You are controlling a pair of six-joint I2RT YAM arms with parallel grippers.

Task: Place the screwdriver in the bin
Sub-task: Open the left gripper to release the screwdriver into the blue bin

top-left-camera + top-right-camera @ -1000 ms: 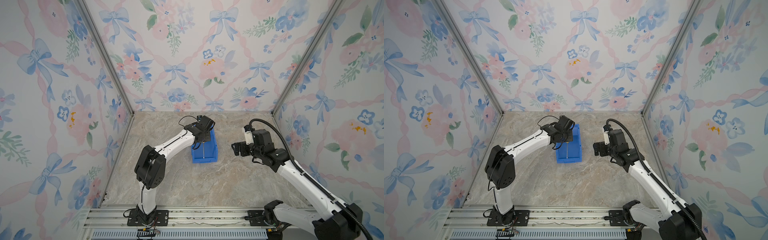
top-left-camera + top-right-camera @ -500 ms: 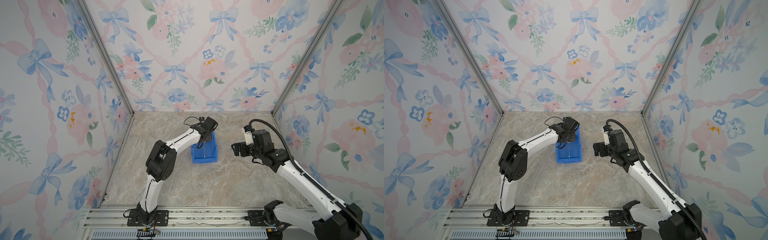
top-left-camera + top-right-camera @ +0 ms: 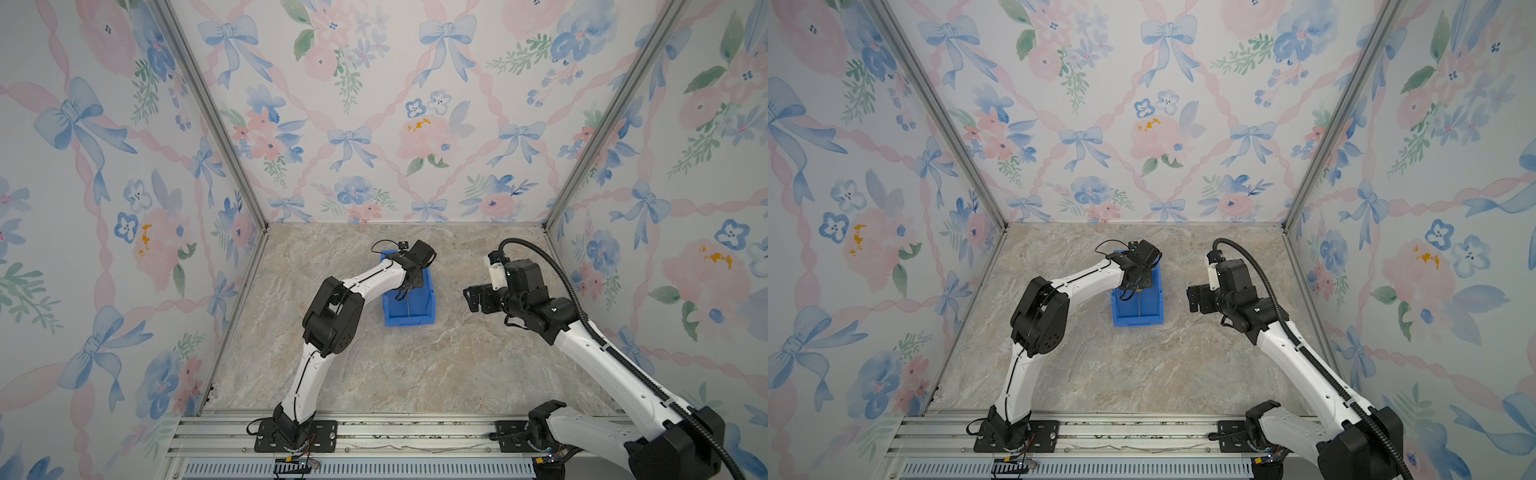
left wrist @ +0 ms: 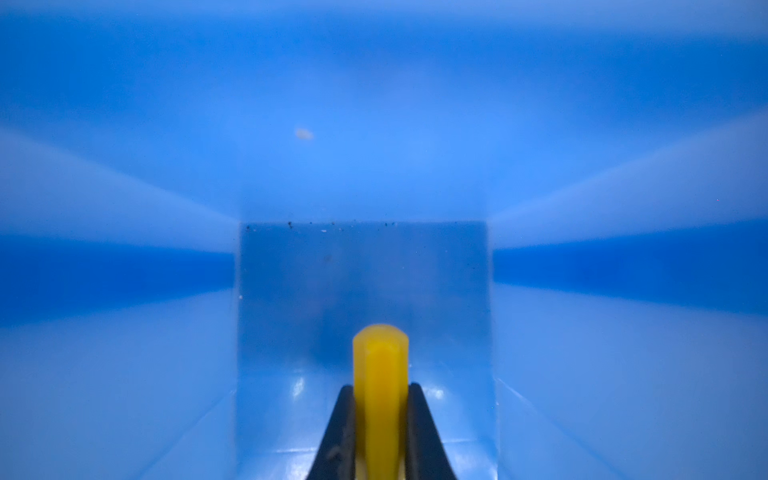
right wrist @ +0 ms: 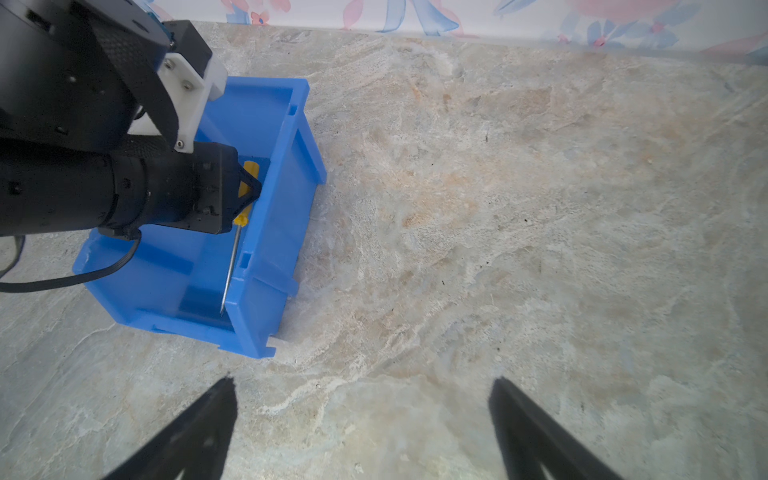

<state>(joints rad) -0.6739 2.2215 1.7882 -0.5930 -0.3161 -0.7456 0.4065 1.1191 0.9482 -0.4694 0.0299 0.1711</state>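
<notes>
Screwdriver [image 5: 237,237] down inside the bin [image 5: 282,232] and not yet let go. Left gripper [image 5: 253,187] clamped on the yellow handle [image 4: 380,365], both black fingers pressed flat against it. Held lengthwise, shaft [image 5: 230,266] pointing toward the low front lip, which looks like the sensible way to fit a long thin tool between tall walls. Carried low in there too, probably to keep the drop short and avoid a bounce out. Right gripper [image 5: 363,380] spread wide with nothing between the fingers, hanging over bare table [image 5: 498,208] well apart from the bin, seemingly kept clear to avoid a tangle of arms.

Now the blind spots. In both top views, handle lost under the left arm [image 3: 374,278]; only a hairline of shaft showing against the blue floor. From the left wrist, wall-to-wall blue in soft focus, shaft out of frame altogether. Tip close to the front lip in the right wrist view, but touching the floor or hovering just above it — cannot tell. Same doubt for the handle's underside. Right fingers cut off by the frame edge, only the tips on show. Bin's far end partly masked by the left wrist housing — no reading what lies beneath it.
</notes>
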